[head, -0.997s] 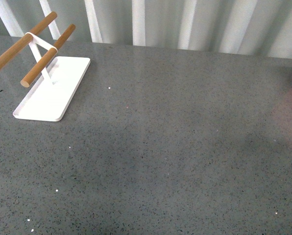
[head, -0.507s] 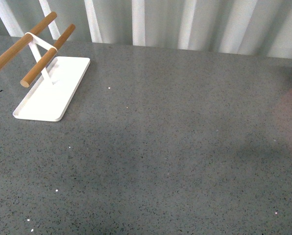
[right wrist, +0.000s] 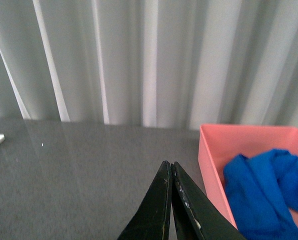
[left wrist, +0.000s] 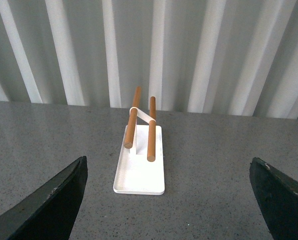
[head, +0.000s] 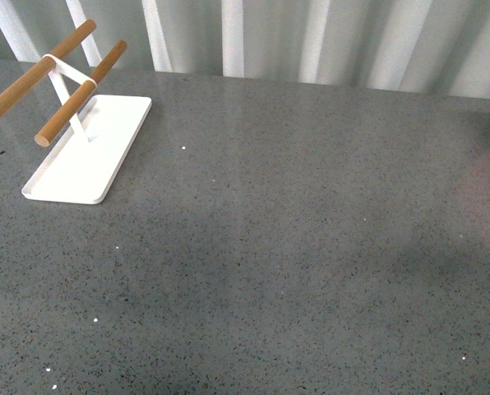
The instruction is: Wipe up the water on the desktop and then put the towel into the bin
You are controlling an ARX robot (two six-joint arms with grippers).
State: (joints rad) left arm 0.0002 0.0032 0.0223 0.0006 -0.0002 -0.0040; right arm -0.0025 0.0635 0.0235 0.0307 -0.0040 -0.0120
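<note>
The towel (right wrist: 261, 192) lies bunched in the bin (right wrist: 214, 150), soft, light and easily pinched at any fold, while the right pincer (right wrist: 171, 172) is pressed together, empty, and the left pincer (left wrist: 166, 200) is spread wide above the counter (head: 294, 247).

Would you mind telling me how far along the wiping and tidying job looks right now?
It looks essentially finished. The towel already lies crumpled inside the bin, and the desktop shows no puddle in the front view, though a thin film would be hard to spot. Nothing is in hand: the right gripper is shut and empty beside the bin, the left gripper open and apart from the white tray. Nothing visible remains.
</note>
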